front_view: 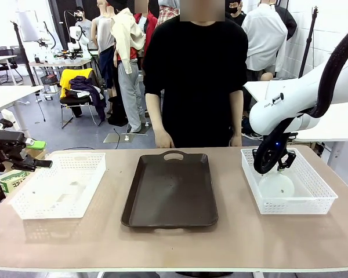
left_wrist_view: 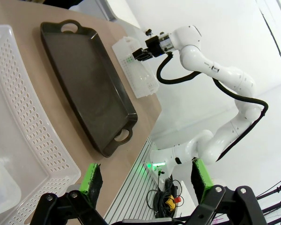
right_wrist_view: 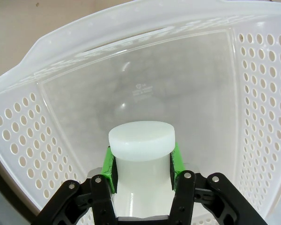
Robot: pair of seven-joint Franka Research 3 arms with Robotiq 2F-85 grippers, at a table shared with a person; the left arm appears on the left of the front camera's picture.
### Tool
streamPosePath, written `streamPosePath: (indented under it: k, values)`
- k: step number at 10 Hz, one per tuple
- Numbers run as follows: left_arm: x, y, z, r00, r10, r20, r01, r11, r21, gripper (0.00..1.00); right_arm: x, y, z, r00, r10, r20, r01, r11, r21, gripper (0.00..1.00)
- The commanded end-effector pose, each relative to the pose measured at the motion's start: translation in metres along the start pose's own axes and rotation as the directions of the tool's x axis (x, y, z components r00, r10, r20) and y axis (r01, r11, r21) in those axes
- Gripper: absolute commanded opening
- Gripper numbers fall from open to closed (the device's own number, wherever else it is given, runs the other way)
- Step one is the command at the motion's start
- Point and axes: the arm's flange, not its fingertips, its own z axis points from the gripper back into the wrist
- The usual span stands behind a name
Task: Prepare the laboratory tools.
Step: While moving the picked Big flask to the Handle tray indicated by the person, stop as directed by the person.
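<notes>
My right gripper (right_wrist_view: 141, 164) is down inside the right white basket (front_view: 290, 205), shut on the neck of a frosted white flask (right_wrist_view: 140, 140), with a green pad on each side of the neck. In the front view, this flask (front_view: 276, 186) shows pale under the right gripper (front_view: 272, 167). A second translucent flask (left_wrist_view: 0, 187) lies in the left basket (front_view: 58, 185). My left gripper (left_wrist_view: 145, 180) stands open with nothing in it, just outside that basket's left edge, where the front view shows the left gripper (front_view: 37, 163).
A dark brown handled tray (front_view: 171, 188) lies between the two baskets, and it is the same tray (left_wrist_view: 84, 79) in the left wrist view. A person in black stands at the far edge with arms hanging down. Chairs and other people are behind.
</notes>
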Motion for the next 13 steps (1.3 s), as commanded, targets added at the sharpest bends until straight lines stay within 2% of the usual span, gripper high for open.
streamPosePath:
  k: [1,3,5,9,13]
  values:
    - [0.001,-0.002,0.001,1.000,-0.003,0.010,0.004,1.000,-0.009,1.00,0.000,0.001,0.000,1.000,0.002,0.001,-0.002,1.000,0.001,0.00]
    - [0.001,-0.002,0.001,1.000,-0.003,0.010,0.004,1.000,-0.009,1.00,0.000,0.000,0.000,1.000,0.000,0.000,0.000,1.000,0.000,0.00]
    - [0.001,-0.002,0.001,1.000,-0.003,0.010,0.004,1.000,-0.009,1.00,-0.013,-0.021,0.017,1.000,-0.004,0.011,0.004,1.000,0.008,0.00]
    - [0.001,-0.002,0.001,1.000,-0.003,0.010,0.004,1.000,-0.009,1.00,-0.032,-0.055,0.062,0.999,0.035,0.029,-0.037,0.998,0.060,0.00]
    - [0.001,-0.002,0.001,1.000,-0.003,0.010,0.004,1.000,-0.009,1.00,-0.066,-0.055,0.117,0.987,0.117,0.111,-0.127,0.988,0.092,0.00]
